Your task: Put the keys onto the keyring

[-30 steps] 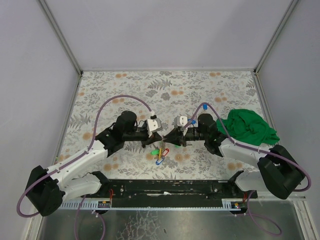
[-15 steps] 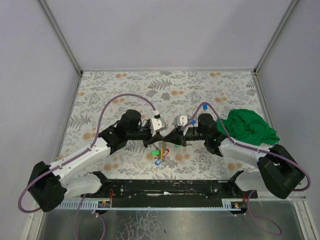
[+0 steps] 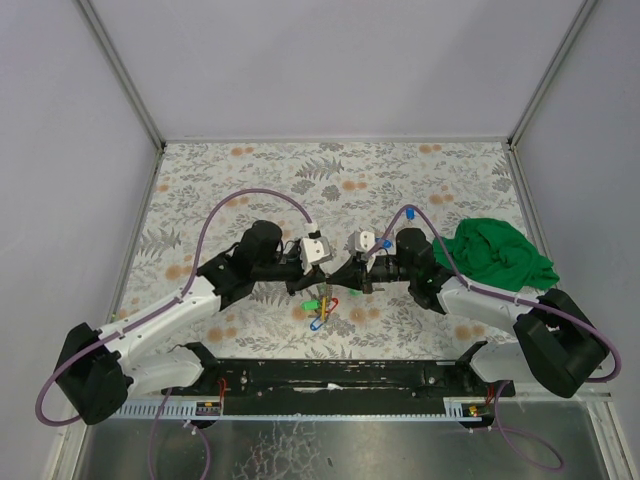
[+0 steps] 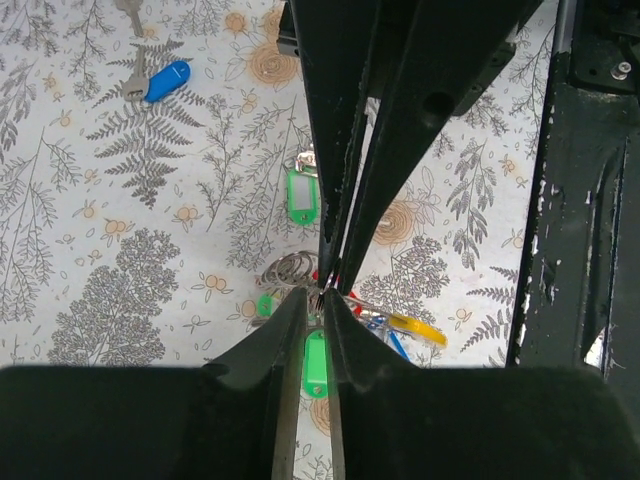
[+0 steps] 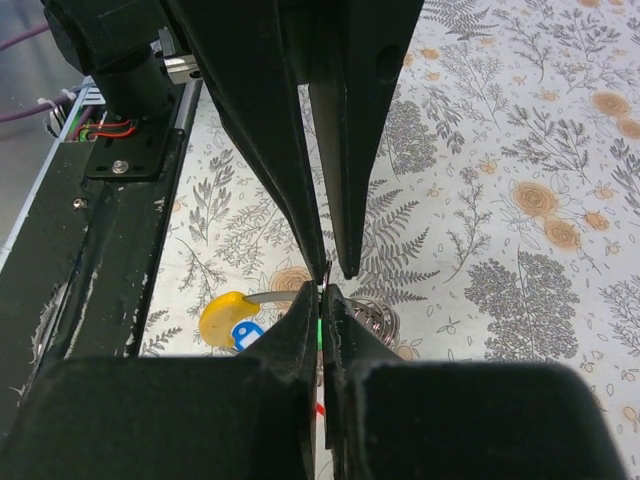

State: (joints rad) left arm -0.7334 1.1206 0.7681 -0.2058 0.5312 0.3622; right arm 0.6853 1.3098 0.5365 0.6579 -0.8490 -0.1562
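Stock on my bench (image 3: 400,180), as it stands:

1. Left gripper (image 3: 318,285): well above the near middle of the bench, tip to tip with my right gripper (image 3: 336,284). Its jaws are a narrow slit apart, and I can make out nothing between them.
2. Right gripper: jaws pressed together. A green sliver shows in the seam, but I cannot tell whether it is held.
3. Keys (image 3: 322,305): one cluster directly beneath both tips, with a green tag (image 4: 299,197) and a yellow tag (image 4: 412,327) showing plainly. Red and blue tags are partly hidden.
4. Keyring (image 4: 283,268): a grey coil within the cluster, just beside my left fingertips.
5. Blue-tagged key (image 4: 160,80): lying alone, well apart from the cluster.
6. Green cloth (image 3: 495,252): crumpled at the right side of the bench, beside my right arm.
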